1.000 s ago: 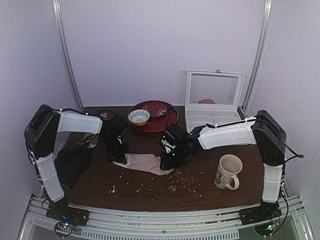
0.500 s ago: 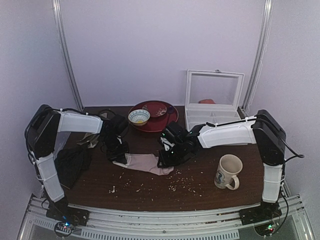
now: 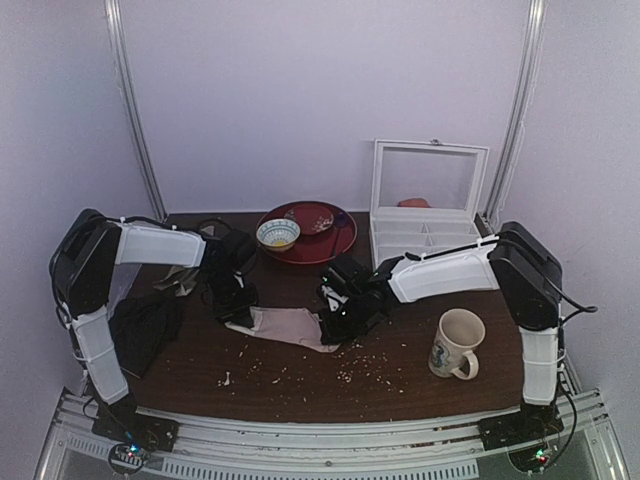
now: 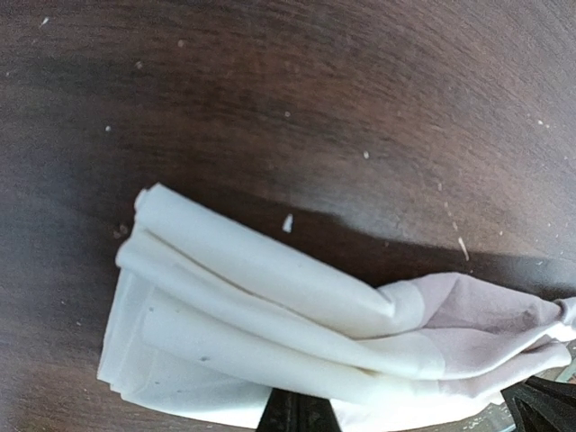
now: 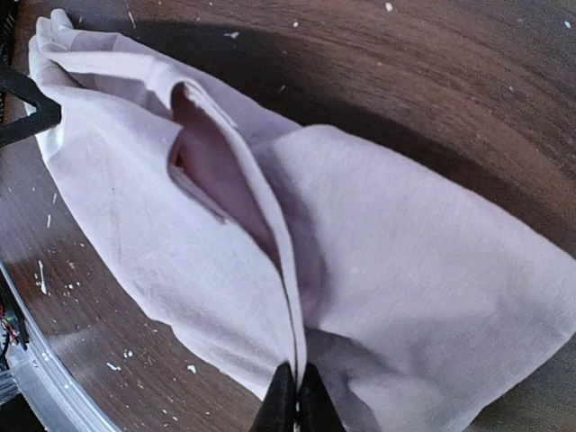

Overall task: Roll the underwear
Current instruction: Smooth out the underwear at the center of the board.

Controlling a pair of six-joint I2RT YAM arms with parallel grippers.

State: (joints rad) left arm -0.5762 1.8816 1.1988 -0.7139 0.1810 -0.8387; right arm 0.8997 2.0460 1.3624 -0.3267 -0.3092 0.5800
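Observation:
The underwear (image 3: 288, 326) is pale pink and lies bunched lengthwise on the dark table between my two grippers. Its whitish waistband (image 4: 252, 297) is folded in thick layers at the left end. My left gripper (image 3: 238, 316) sits on that end. In the left wrist view the waistband drapes over its dark fingers (image 4: 299, 416), which are closed under the cloth. My right gripper (image 3: 335, 322) is at the right end. In the right wrist view its fingertips (image 5: 296, 398) are pressed together on a raised fold of the pink fabric (image 5: 225, 270).
A black cloth (image 3: 145, 325) and a beige-olive cloth (image 3: 180, 283) lie at the left. A red plate (image 3: 325, 240) with a small bowl (image 3: 277, 234) stands behind. A white lidded box (image 3: 425, 225) is at the back right. A mug (image 3: 457, 343) stands at the right. Crumbs (image 3: 350, 368) are scattered in front.
My right gripper has shifted slightly left with the pinched fold, bunching the underwear's right end a little. The left gripper has not moved.

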